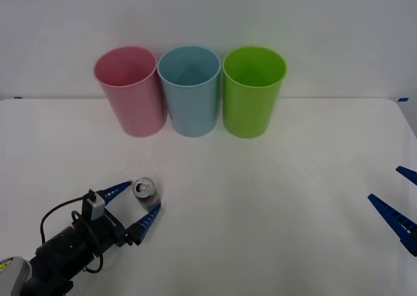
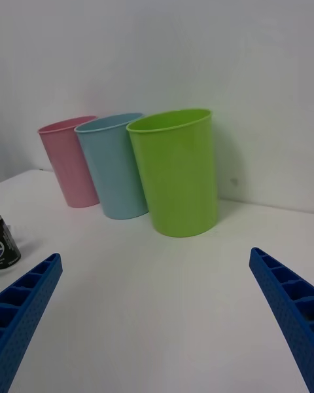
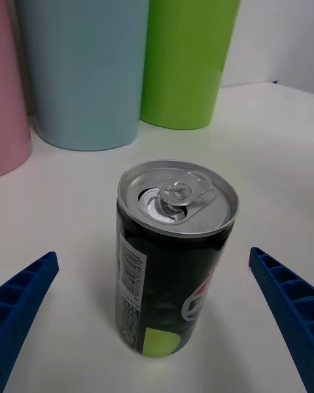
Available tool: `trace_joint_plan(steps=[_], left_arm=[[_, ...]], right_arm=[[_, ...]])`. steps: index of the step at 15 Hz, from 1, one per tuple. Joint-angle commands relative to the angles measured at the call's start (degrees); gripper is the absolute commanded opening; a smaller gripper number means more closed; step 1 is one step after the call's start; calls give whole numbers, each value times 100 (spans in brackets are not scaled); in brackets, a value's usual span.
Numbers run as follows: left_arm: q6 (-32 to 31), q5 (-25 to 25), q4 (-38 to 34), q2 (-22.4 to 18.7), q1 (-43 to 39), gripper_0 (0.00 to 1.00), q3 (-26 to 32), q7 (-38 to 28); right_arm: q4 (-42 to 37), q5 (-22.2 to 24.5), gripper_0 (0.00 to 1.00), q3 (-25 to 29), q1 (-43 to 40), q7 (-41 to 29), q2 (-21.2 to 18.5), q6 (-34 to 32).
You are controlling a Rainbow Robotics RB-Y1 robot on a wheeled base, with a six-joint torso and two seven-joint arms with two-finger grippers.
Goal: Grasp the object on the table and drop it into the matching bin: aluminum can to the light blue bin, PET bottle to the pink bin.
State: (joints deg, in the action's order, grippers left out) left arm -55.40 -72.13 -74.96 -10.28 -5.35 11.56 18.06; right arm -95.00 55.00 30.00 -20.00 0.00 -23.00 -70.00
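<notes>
While the can stands upright on the white table, the left gripper sits around it with its two blue ribbed fingers spread wide, one on each side and neither touching the metal. In the left wrist view the can is a short cylinder with a brushed silver top and a pull tab, its dark glossy body carrying a white printed label panel, a lime patch near the base and red, white and blue marks. It lies between the open fingertips, in the near left part of the table, well apart from the bins. At the far edge three tall, tapered plastic bins stand in a row, just beside one another: the pink bin, the light blue bin and a lime green bin. The right gripper waits at the table's right edge, its fingers also parted and holding nothing.
</notes>
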Motion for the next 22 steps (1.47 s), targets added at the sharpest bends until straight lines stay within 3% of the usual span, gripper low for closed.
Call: trace_joint_plan(steps=[1,15,16,17,18,22], left_arm=[[21,-91,183,0,201,100,-40,101],[126,-346,254,158,377,100,-92,356],[126,-346,254,149,377,93,-84,365],[126,-355,254,158,368,13,-75,382],[126,-346,254,158,377,1,-75,409],[126,-346,254,158,368,0,-57,444]], right_arm=[[0,0,100,0,0,0,0,0],[0,0,100,0,0,0,0,0],[0,0,100,0,0,0,0,0],[0,0,100,0,0,0,0,0],[0,0,100,0,0,0,0,0],[0,0,100,0,0,0,0,0]])
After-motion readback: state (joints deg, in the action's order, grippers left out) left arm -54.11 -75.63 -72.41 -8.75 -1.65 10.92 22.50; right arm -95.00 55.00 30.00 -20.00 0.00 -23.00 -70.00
